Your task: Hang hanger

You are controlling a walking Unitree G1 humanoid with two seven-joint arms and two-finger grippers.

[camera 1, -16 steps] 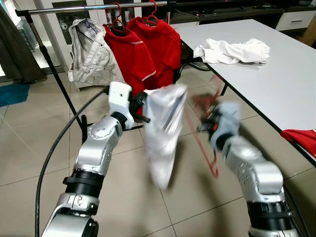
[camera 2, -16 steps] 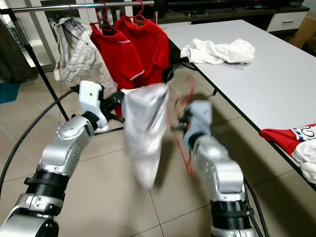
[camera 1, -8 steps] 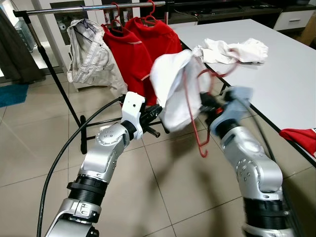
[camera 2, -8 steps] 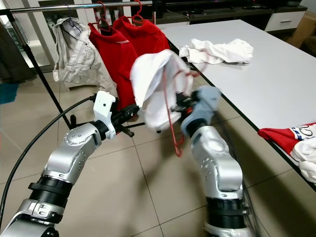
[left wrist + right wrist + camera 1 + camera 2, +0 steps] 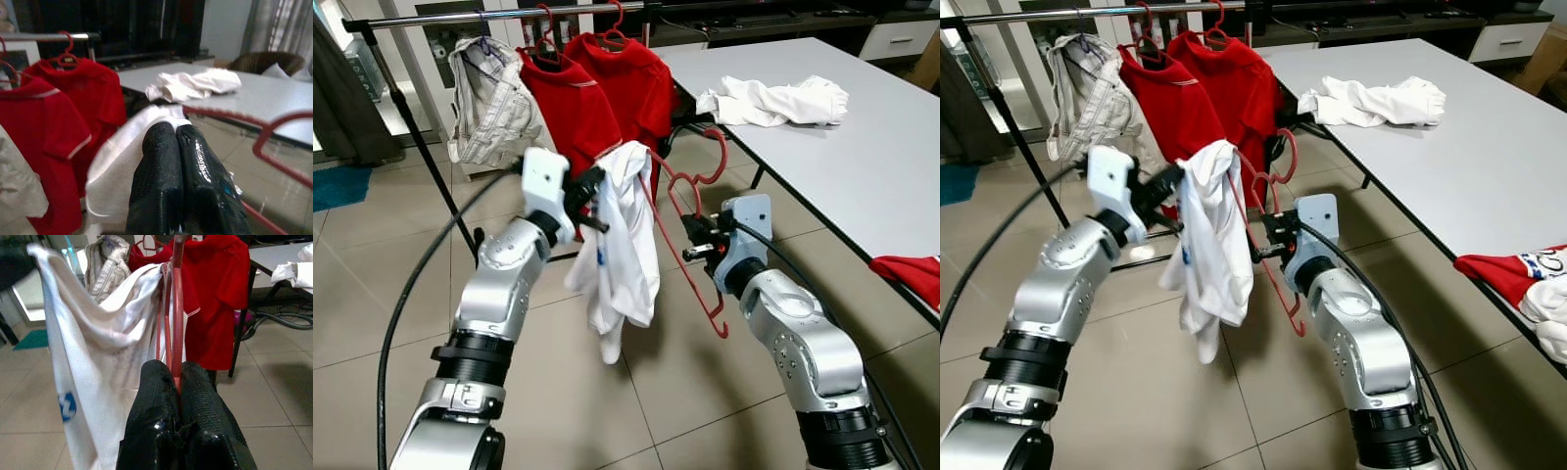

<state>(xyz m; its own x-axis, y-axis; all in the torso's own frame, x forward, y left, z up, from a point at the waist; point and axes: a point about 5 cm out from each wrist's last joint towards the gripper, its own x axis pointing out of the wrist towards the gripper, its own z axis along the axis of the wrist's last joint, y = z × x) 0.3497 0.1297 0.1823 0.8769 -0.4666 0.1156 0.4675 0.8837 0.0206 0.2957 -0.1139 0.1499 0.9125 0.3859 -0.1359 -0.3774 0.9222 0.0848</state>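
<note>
Two red shirts (image 5: 607, 98) and a beige garment (image 5: 489, 98) hang on the silver metal clothes rail (image 5: 460, 17) at the back. In front, the left gripper (image 5: 592, 191) has its black fingers (image 5: 171, 171) pressed together, pinching the white cloth shirt (image 5: 622, 255). That shirt drapes on the red wire hanger (image 5: 690, 245), held above the tiled floor below the rail, and the right gripper (image 5: 690, 240) clamps the hanger's wire. A white table (image 5: 862, 147) with crumpled white cloth (image 5: 773, 100) stands right.
</note>
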